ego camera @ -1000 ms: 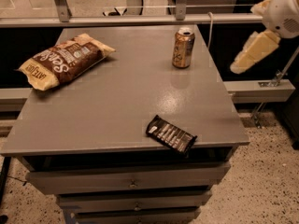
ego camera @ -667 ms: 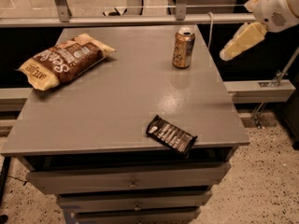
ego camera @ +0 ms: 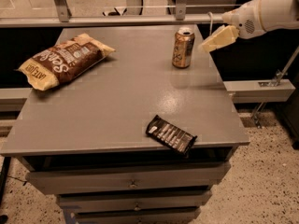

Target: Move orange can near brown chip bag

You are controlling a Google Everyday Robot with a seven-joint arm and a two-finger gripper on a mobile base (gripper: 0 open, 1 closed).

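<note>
The brown chip bag (ego camera: 63, 62) lies flat on the far left part of the grey worktop (ego camera: 117, 101). It is set on a slant, one yellow end close to the left edge and the other pointing toward the far middle, with its white lettering facing up. Below the worktop, on the near side, is a stack of grey drawers (ego camera: 131, 183). A metal rail (ego camera: 117, 20) runs along beyond the far edge.

Right of the middle, at the near edge, a small black wrapper (ego camera: 171, 135) lies flat and askew, one corner just at the lip of the worktop. It is well apart from both the bag and the can.

The orange can (ego camera: 182, 48) stands upright on the far right part of the worktop, silver top up. A wide stretch of grey surface separates it from the brown chip bag, and it is about as far back as the bag.

Just right of the can and a little higher, the gripper (ego camera: 217, 38) hangs in the air as a pale wedge, tip pointing down and left toward the can, near it but not touching. It holds nothing, and whether it is clenched or released cannot be told. The white arm (ego camera: 266, 15) behind it reaches in from the far right, above a speckled floor (ego camera: 266, 171)
</note>
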